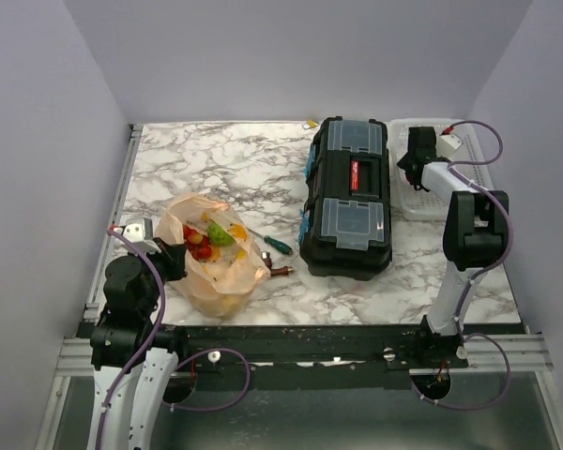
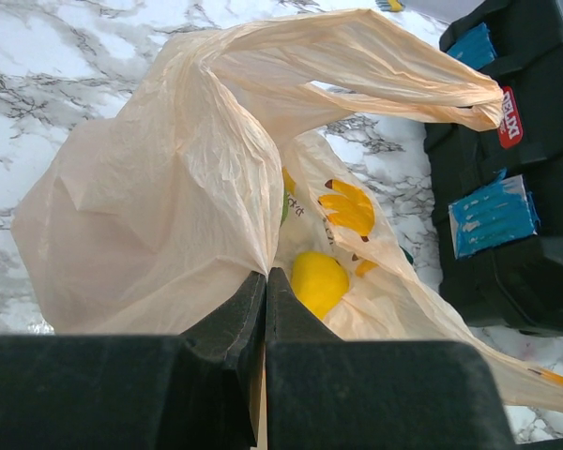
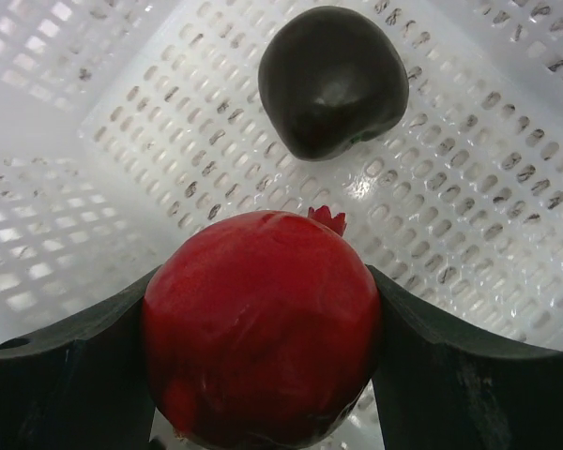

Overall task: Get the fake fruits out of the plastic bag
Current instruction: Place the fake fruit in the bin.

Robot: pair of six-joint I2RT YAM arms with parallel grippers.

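The left gripper [image 2: 266, 286] is pinched shut on the thin, crinkly peach-orange plastic bag [image 2: 159, 187], apparently propping its mouth open over a yellow oval fruit [image 2: 319, 281]. The right gripper [image 3: 263, 281] clamps a glossy red plastic fruit [image 3: 263, 347] above the white perforated basket [image 3: 94, 122], for dropping beside the dark ball [image 3: 333, 80].

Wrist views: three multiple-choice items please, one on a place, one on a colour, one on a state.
1. Where does the dark fruit lie relative to the white basket? A inside it; B beside it; C under it.
2. What colour is the held fruit in the right pincer? A green; B red; C yellow.
3. How does the left pincer stand at the plastic bag? A shut on its film; B open above it; C open beside it.
Answers: 1 A, the perforated floor shows all around it; 2 B, glossy red in its grip; 3 A, the closed tips pinch the film.
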